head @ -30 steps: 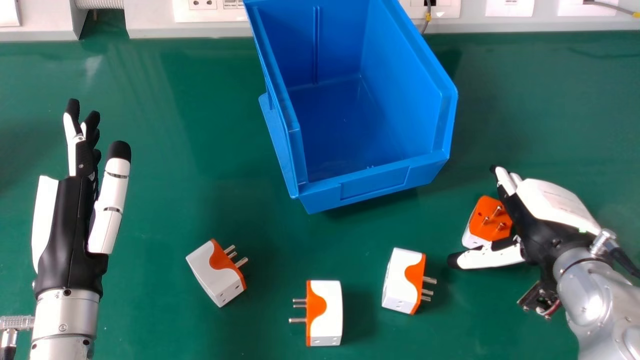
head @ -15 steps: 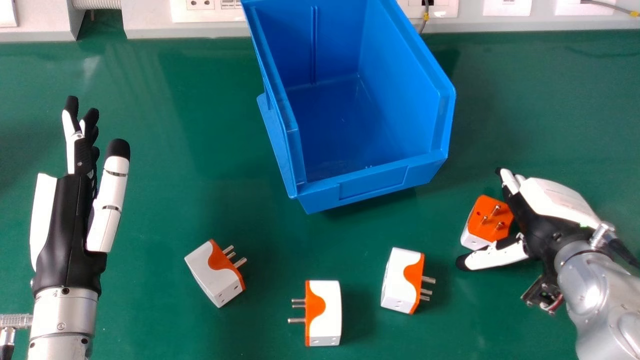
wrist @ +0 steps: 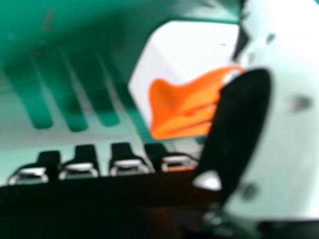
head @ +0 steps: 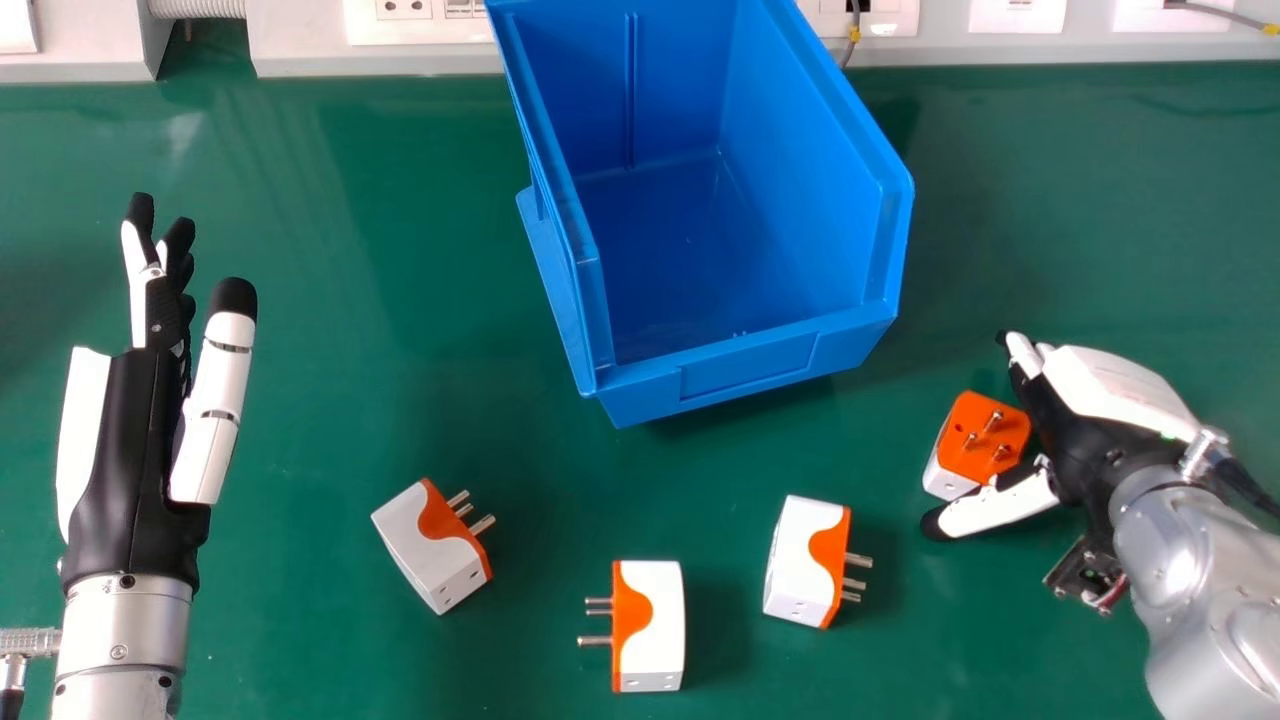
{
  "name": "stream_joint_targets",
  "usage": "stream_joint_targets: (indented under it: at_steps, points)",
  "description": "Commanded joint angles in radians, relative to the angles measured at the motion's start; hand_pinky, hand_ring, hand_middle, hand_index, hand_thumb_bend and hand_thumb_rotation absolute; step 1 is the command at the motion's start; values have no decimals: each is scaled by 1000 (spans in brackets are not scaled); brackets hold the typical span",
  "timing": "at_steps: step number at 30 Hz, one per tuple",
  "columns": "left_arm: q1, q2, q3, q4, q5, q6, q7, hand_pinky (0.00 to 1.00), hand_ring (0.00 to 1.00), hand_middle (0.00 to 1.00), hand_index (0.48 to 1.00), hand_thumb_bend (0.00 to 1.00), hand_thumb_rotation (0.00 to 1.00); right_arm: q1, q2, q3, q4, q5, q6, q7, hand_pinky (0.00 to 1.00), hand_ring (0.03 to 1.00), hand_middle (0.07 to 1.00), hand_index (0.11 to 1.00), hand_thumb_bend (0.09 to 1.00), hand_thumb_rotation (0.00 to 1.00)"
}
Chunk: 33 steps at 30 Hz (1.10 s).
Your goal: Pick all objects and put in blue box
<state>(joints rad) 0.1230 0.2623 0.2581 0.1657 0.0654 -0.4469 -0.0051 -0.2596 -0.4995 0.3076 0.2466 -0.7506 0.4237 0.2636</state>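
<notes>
The fingers point(head: 1024, 360) of the right hand point(head: 1085, 435) are spread from its thumb point(head: 995, 508), with the white and orange plastic plug adapter point(head: 978, 440) set between them at the right of the head view, metal pins up; whether it is touched cannot be told. The grasp is best closed low on the white body, with thumb and fingers brought in evenly so that the block is neither tipped nor pushed across the green surface point(head: 300, 400). A lift high enough to clear the rim of the blue plastic box point(head: 745, 362), top centre, should follow. Three similar adapters lie at lower centre, best left undisturbed. The left hand point(head: 130, 450), at the left edge, is held open and is not needed here.
</notes>
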Motion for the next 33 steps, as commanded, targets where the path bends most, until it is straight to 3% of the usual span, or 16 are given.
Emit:
stream_joint_targets:
  at_steps: [1,8,28,33]
  points:
    - [0,12,6,-30,-12,-6,-3,1000,1000,1000,999,454,1000,-14,-28,7,17,-11,6,16,1000,1000,1000,985,625,324]
    - [-3,12,7,-30,-14,-4,-7,999,1000,1000,999,460,1000,-48,-31,27,74,-7,5,35,1000,1000,1000,984,615,324]
    - [2,11,8,-59,-12,22,-7,997,1000,1000,998,478,1000,-119,-44,88,189,-6,-3,105,995,1000,1000,925,579,303]
    - [0,11,8,-56,-15,21,-8,998,1000,1000,998,474,1000,-143,-36,96,240,2,-9,97,979,997,988,911,573,296]
